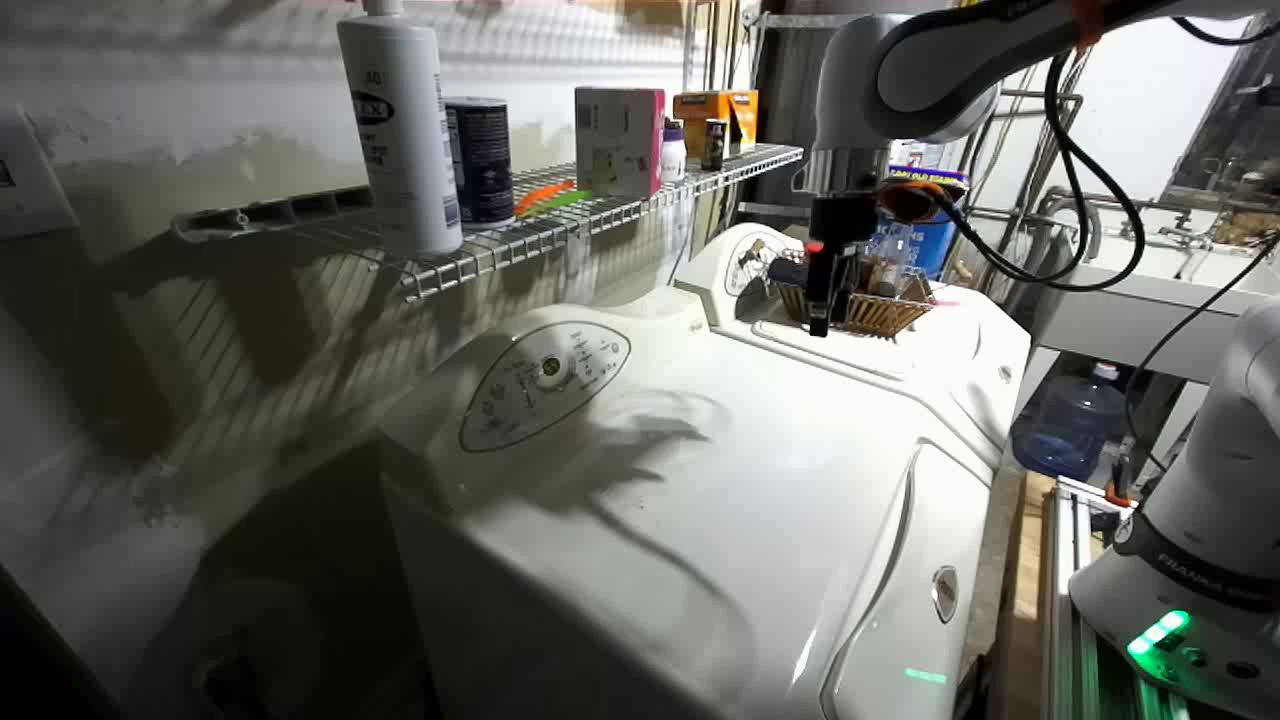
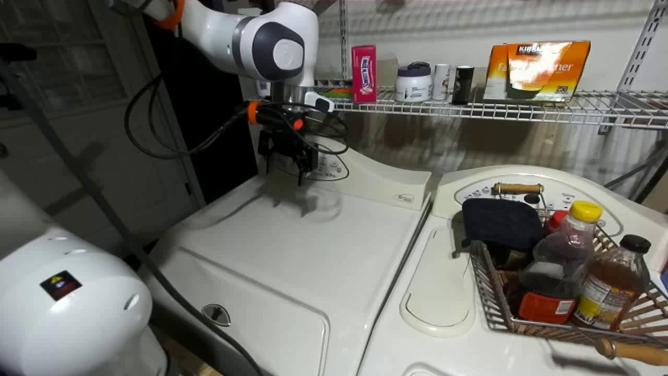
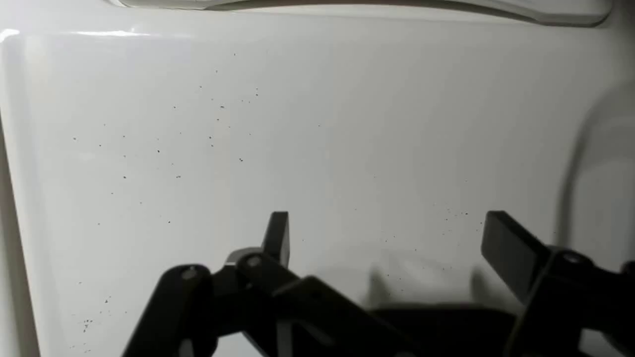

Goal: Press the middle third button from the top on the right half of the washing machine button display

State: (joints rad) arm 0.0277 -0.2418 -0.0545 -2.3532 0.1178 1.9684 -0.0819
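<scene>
The display (image 1: 540, 395) sits on the washer (image 2: 308, 250), on its raised far panel as you face the wall (image 1: 230, 90). Higher up, a wire shelf (image 2: 589, 112) bears a white bottle (image 1: 400, 140), a dark can (image 1: 482, 165), a pink box (image 2: 364, 73) and an orange box (image 2: 566, 78). To your right, across a narrow seam (image 2: 398, 277), the neighbouring machine (image 2: 438, 292) carries a basket (image 2: 494, 292) of bottles (image 2: 561, 261). Cables (image 2: 227, 128) loop from the arm (image 2: 279, 47), near your hand (image 3: 387, 233). It is released, its fingers (image 3: 508, 253) spread well apart, hanging above the washer and apart from it; in an exterior view it hides the left part of the display (image 2: 334, 169). For moving, you have the washer's smooth top stretching from the foot of the far panel to a moulded edge (image 2: 255, 282) on the near side, and rightward to the seam.
</scene>
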